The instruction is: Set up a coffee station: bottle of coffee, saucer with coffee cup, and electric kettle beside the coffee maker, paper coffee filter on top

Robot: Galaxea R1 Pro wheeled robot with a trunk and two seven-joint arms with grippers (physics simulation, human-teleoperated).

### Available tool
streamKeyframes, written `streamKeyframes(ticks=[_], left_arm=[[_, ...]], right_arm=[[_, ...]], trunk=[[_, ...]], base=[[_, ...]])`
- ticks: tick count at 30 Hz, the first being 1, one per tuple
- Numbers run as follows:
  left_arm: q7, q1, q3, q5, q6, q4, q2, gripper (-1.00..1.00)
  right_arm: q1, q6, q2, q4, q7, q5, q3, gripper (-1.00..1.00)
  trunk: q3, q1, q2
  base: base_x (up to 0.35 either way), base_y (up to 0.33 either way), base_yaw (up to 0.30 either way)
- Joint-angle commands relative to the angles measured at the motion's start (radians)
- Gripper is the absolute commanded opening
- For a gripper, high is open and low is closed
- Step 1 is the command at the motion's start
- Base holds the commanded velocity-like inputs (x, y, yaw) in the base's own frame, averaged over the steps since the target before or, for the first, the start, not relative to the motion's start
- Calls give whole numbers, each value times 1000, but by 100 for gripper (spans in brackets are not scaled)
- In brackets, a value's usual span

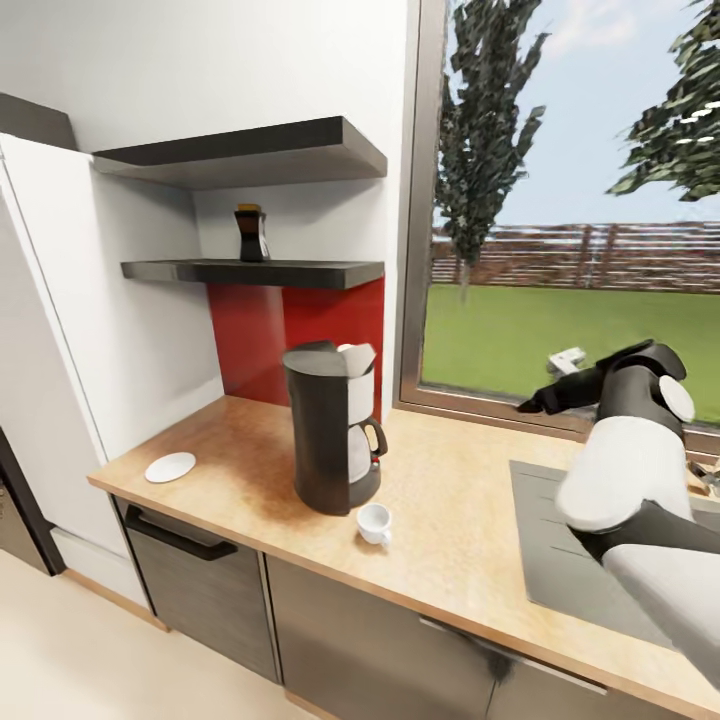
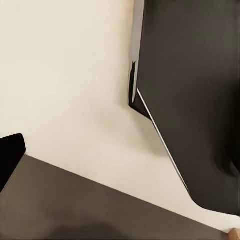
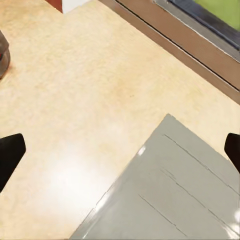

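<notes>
White paper coffee filter (image 1: 357,358) half-sunk atop coffee maker (image 1: 332,428).

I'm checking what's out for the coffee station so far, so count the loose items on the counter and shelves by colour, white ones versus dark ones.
White: 3 (flat round white saucer, small white handled cup, white paper filter atop the coffee maker)
Dark: 2 (tall black coffee maker, dark brown waisted bottle on the lower black shelf)
Total: 5
</notes>
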Motion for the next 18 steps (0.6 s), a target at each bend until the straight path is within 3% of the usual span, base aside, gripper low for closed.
streamKeyframes(ticks=[1,3,4,8,11,14,18], left_arm=[[0,0,6,2,-1,-2,0,100],[0,0,6,2,-1,-3,-1,100],[0,0,6,2,-1,-3,-1,100],[0,-5,6,2,-3,-3,-1,100],[1,-10,6,1,-3,-3,-1,100],[1,-12,6,1,-2,-3,-1,100],[2,-17,6,2,-3,-3,-1,100]], right_arm=[[-1,-19,1,-11,0,2,-49,100],[0,-70,0,-34,-5,2,-145,100],[0,-84,0,-40,-6,3,-170,100],[20,-227,3,-86,-9,3,-351,100],[36,-311,5,-106,-10,3,-431,100],[43,-371,5,-135,-11,3,-473,100],[58,-406,5,-176,-11,3,-491,100]], trunk=[[0,0,-1],[0,0,-1],[0,0,-1],[0,0,-1],[0,0,-1],[0,0,-1],[0,0,-1]], base=[[0,252,0],[0,276,0],[0,286,0],[0,296,0],[-13,301,0],[-104,272,0],[-207,211,0]])
